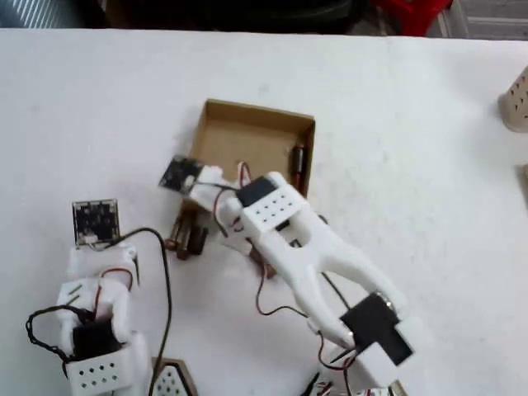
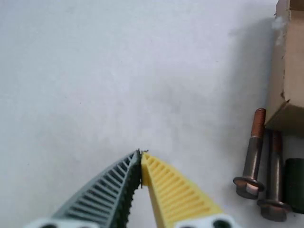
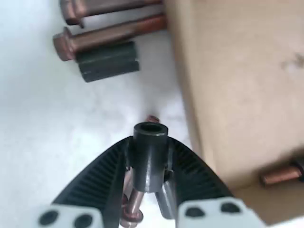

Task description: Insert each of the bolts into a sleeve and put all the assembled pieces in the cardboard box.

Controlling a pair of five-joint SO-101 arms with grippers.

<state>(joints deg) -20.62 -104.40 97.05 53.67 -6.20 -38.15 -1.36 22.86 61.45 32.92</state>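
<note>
Two tools flank the work. The left tool [image 2: 141, 164] is clenched on nothing over the bare table [image 2: 95, 71]. We then see one bolt [image 2: 254, 149], a second bolt [image 2: 274, 178] and a loose sleeve [image 2: 295, 185] lying by the cardboard box [image 2: 287, 66]. The right tool [image 3: 150, 142] grasps a dark sleeve [image 3: 149, 166], bolt ends showing beyond it, just beside the box wall. An assembled piece [image 1: 299, 157] lies inside the box.

A white desk [image 1: 429, 107] spreads wide; beyond its far edge the room lies dark, with a red object [image 1: 412, 12] near the far right corner.
</note>
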